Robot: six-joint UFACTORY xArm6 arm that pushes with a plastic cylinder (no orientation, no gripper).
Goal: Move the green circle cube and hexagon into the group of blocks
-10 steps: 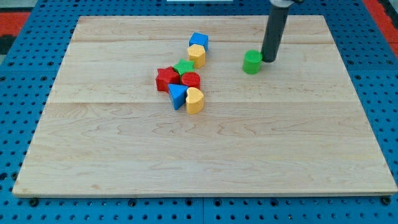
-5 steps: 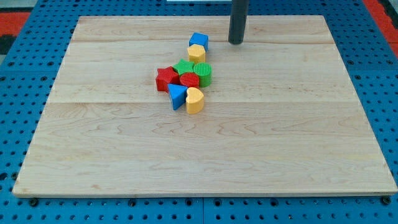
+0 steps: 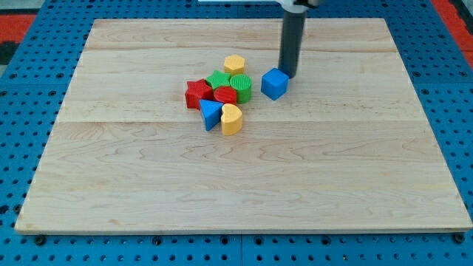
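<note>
The green circle block [image 3: 241, 86] sits at the right side of the group, touching the red block [image 3: 225, 94]. The yellow hexagon [image 3: 234, 64] stands just above the group, close to the green star [image 3: 218, 79]. The blue cube [image 3: 274, 83] lies apart, to the right of the group. My tip [image 3: 286, 74] is right behind the blue cube, at its upper right edge. The group also holds a red star [image 3: 196, 92], a blue triangle [image 3: 210, 113] and a yellow heart [image 3: 231, 118].
The wooden board [image 3: 244, 185] lies on a blue pegboard [image 3: 15, 133]. The cluster of blocks sits a little left of the board's centre, toward the view's top.
The green circle has joined the group. The blue cube has moved from beside the hexagon to the right of the group. My tip has moved down and right, next to the cube.
</note>
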